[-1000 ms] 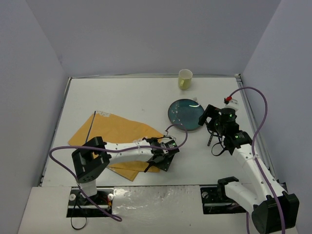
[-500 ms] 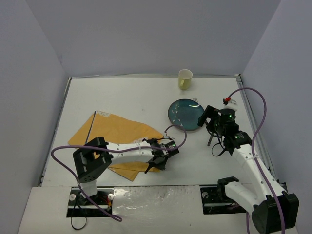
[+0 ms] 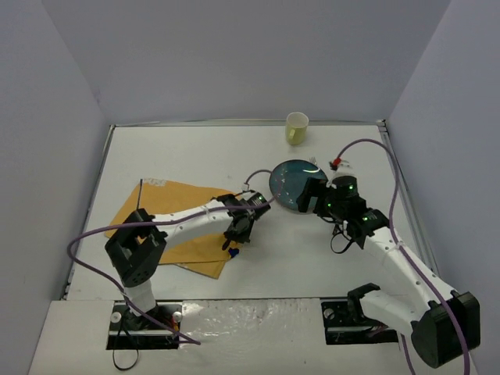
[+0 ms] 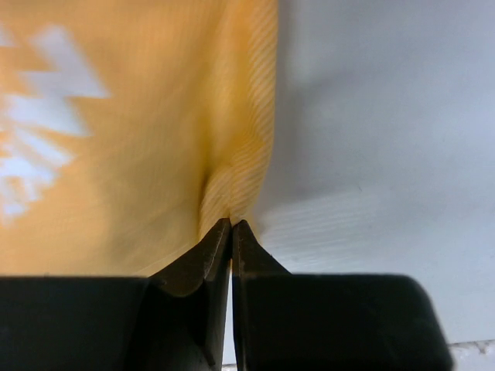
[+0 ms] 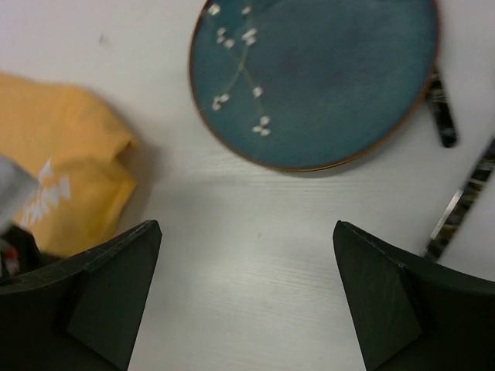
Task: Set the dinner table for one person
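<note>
- The left hand is clamped on the edge of the orange mat, near-left on the table that spreads under everything.
- It's a thin pinch: the cloth could slip free, or bunch if dragged.
- The right hand, fingers wide apart, hovers just near of the blue plate. A low approach could shove it.

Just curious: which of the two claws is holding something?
The left gripper: its jaws pinch the edge of the orange-yellow mat. The right gripper hangs open, empty, near the blue plate.
</note>
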